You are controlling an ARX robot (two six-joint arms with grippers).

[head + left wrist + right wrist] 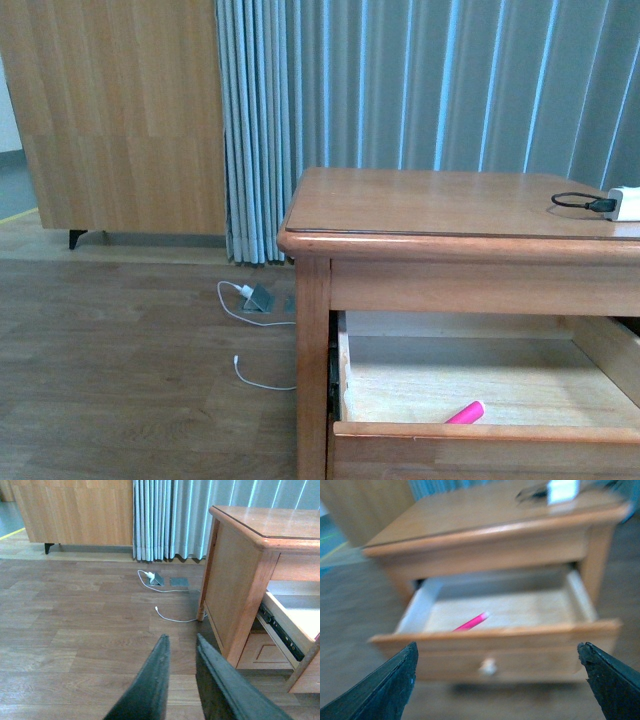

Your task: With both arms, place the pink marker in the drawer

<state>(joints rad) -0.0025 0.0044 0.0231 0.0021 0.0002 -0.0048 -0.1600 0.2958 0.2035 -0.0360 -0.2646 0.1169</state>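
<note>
Already the pink marker (466, 412) lies inside the drawer (480, 432). It rests slanted on the light wood floor just behind the front panel, roughly in line with the knob (488, 666) and clear of both side walls as far as I can tell. I judge the placing done and the step in hand to be closing. I should press squarely on the panel near the knob and push straight along the slides, so the drawer neither skews nor jolts the marker. My right gripper (497, 650) stands wide open and empty in front of the drawer, apart from the panel, with the marker beyond it. My left gripper (181, 640) is narrowed to a slim gap over the floor, well off the drawer's side, and holds nothing.
</note>
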